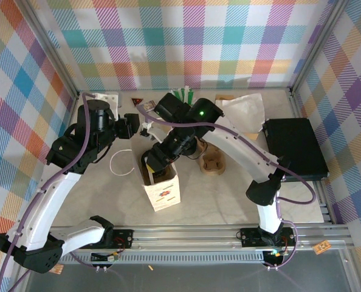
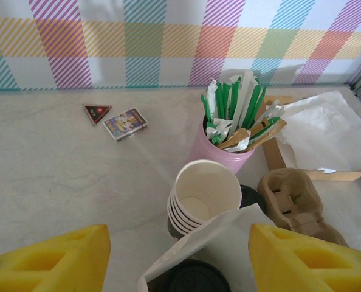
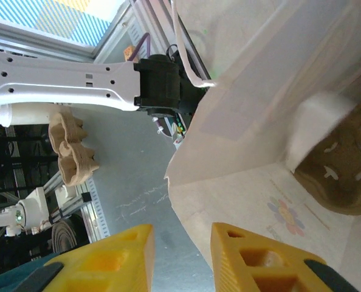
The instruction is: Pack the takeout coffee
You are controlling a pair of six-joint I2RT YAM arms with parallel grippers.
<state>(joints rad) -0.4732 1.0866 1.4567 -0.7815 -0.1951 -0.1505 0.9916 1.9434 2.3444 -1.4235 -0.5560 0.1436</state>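
A white paper bag [image 1: 163, 190] stands open at the table's middle. In the left wrist view a round black lid [image 2: 192, 281], the takeout coffee's, lies just inside the bag's rim [image 2: 229, 222]; the cup's side is hidden. My right gripper [image 1: 151, 159] hangs over the bag's mouth. In its own view the right gripper [image 3: 182, 234] has its yellow fingers apart with nothing between them, and the bag's wall [image 3: 241, 182] passes close by one finger. My left gripper [image 1: 135, 126] is behind the bag. Seen from its own wrist camera, the left gripper [image 2: 177, 230] is partly open and holds nothing.
Behind the bag are a stack of lidless paper cups [image 2: 205, 194], a pink cup of stirrers and sachets [image 2: 229, 137], a cardboard cup carrier [image 1: 214, 163] and crumpled white paper [image 2: 332, 131]. A black box [image 1: 296, 146] lies at the right. Small packets [image 2: 126, 123] lie at the back left.
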